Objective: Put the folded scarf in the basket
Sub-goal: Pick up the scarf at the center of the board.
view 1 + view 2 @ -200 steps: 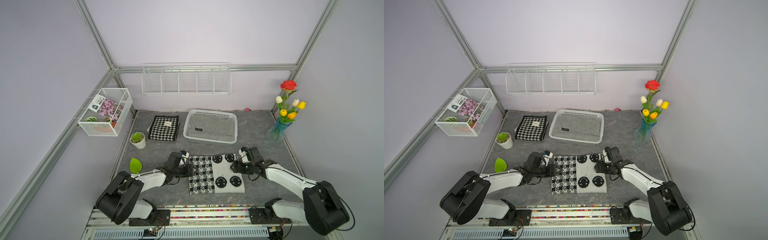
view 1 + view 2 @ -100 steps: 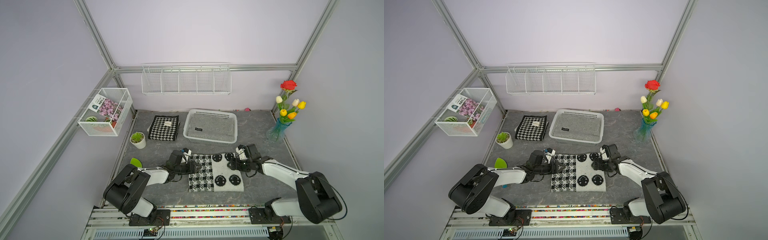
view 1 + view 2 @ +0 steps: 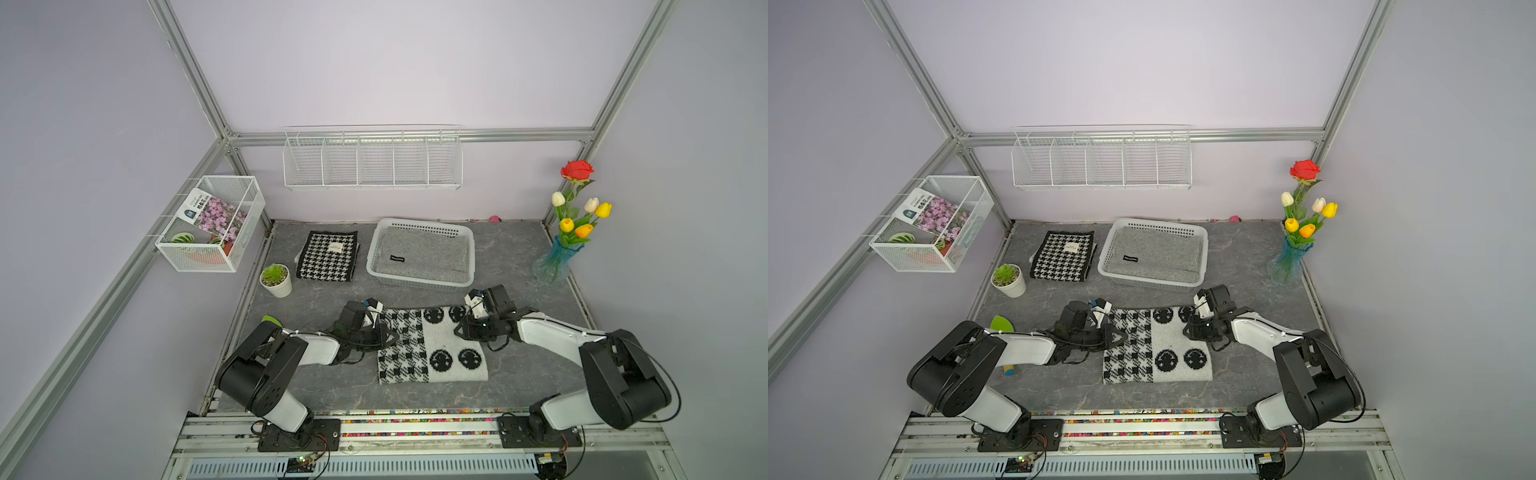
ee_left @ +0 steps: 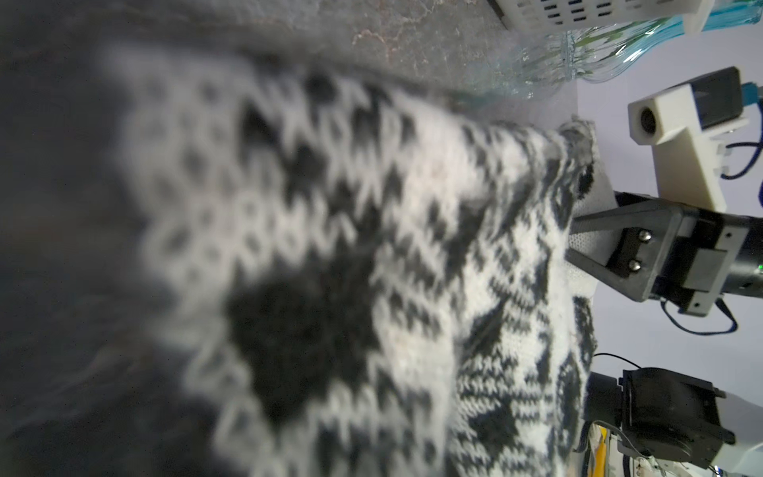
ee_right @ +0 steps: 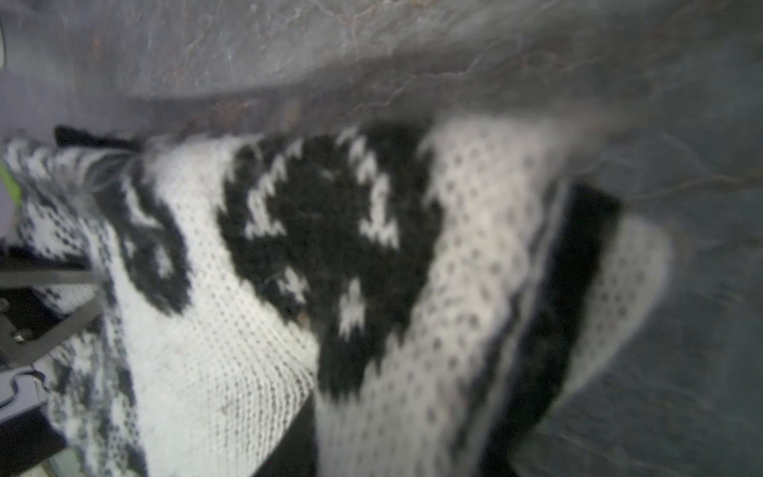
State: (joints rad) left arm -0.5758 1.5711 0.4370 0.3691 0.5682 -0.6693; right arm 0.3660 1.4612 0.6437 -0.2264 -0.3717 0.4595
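My left claw (image 3: 388,332) and right claw (image 3: 459,330) pinch opposite edges of the scarf (image 3: 432,353); next, I judge, comes a level lift into the basket (image 3: 415,283).

A succulent pot (image 3: 275,280) stands near, perhaps, a leaf (image 3: 272,320)

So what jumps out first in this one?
The folded black-and-white knitted scarf lies front and centre, with the left pincer and right pincer clamped on its opposite side edges. Behind it, the low white perforated plastic basket already holds a folded grey cloth. Red, white and yellow flowers in a blue glass vase stand at the back right.
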